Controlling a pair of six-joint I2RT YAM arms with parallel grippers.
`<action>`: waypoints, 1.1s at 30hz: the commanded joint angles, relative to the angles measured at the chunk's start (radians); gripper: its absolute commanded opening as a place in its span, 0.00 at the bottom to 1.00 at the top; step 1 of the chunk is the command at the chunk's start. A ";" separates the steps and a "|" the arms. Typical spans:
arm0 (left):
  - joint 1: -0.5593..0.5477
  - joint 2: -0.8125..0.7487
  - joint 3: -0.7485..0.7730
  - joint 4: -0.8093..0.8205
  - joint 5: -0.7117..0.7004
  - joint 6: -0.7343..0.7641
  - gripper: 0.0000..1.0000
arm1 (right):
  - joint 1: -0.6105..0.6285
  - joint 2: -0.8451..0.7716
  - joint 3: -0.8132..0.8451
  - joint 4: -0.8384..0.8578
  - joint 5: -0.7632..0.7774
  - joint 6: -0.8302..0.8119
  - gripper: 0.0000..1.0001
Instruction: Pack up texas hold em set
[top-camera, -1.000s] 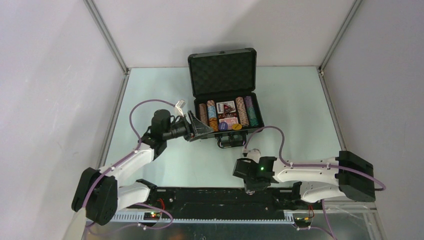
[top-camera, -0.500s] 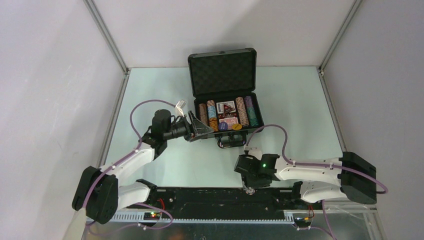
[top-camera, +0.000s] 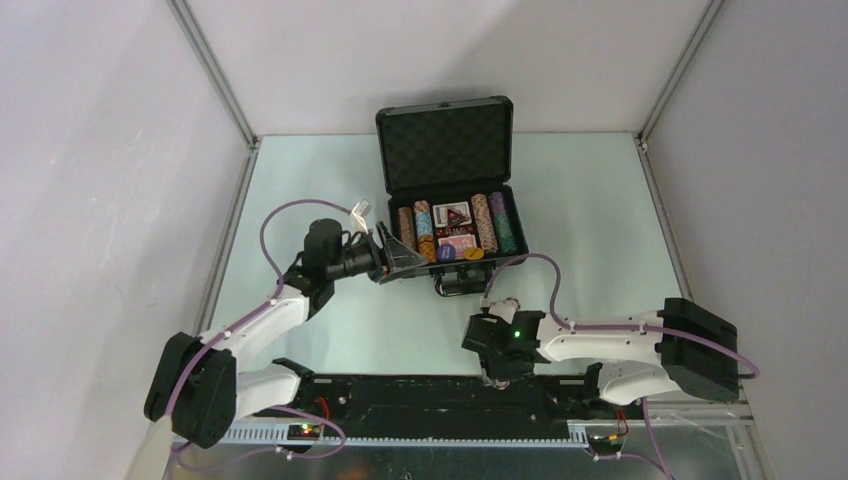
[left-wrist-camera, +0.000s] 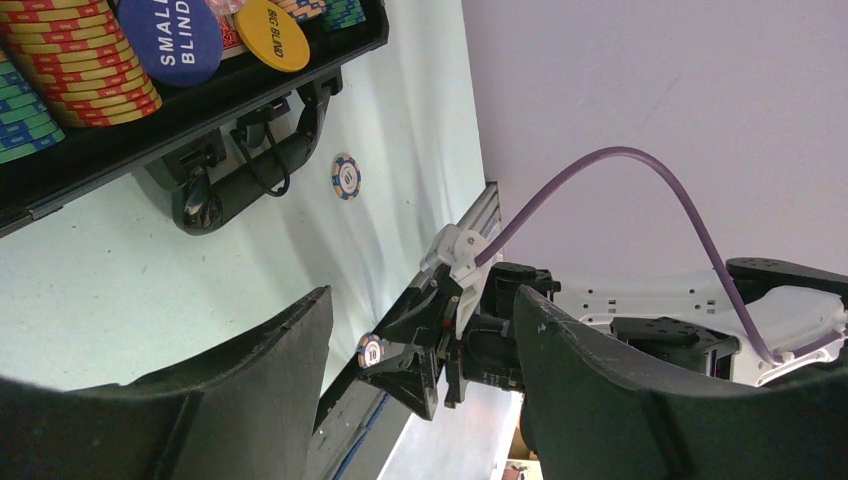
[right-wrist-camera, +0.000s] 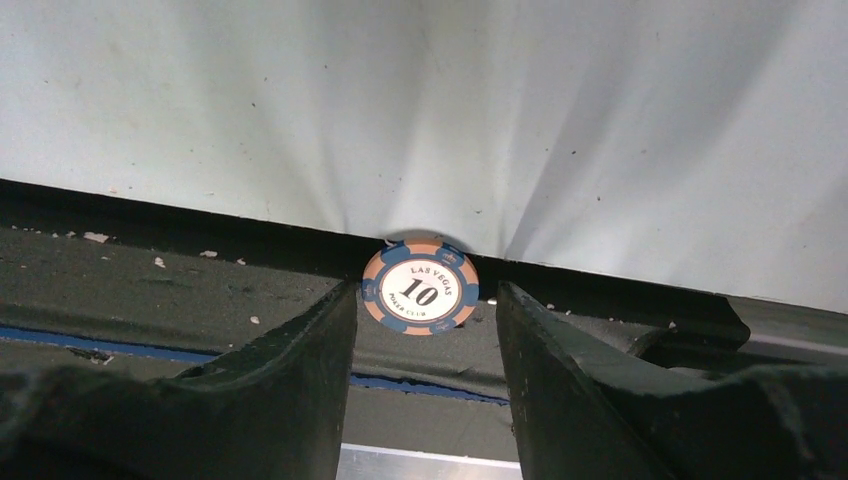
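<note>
Dimpled black foam (top-camera: 445, 150) in the briefcase lid (top-camera: 446, 104), smooth matt table (top-camera: 600, 220), smooth printed poker chip (right-wrist-camera: 420, 288)

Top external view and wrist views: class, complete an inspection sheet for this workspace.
Surface: pale green tabletop, faint specks.
Job's things: black foam-lined briefcase open, chip rows, cards, discs inside; blue-and-orange striped chip loose by its handle, second chip at the near edge.
Clutter: nothing seen.
Tools: left tool open, empty; right tool open, astride the second chip.
Cables: purple cable arcs over each arm.
Surroundings: plain white walls, metal corner posts.
</note>
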 joint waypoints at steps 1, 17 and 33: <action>0.003 -0.005 0.021 0.019 0.016 0.027 0.71 | 0.006 0.024 0.023 0.022 0.008 0.000 0.56; 0.004 0.000 0.022 0.019 0.013 0.029 0.71 | 0.007 0.005 0.022 0.023 0.030 0.002 0.44; -0.010 0.018 0.026 0.019 0.006 0.027 0.71 | -0.051 -0.100 0.023 0.008 0.045 -0.037 0.47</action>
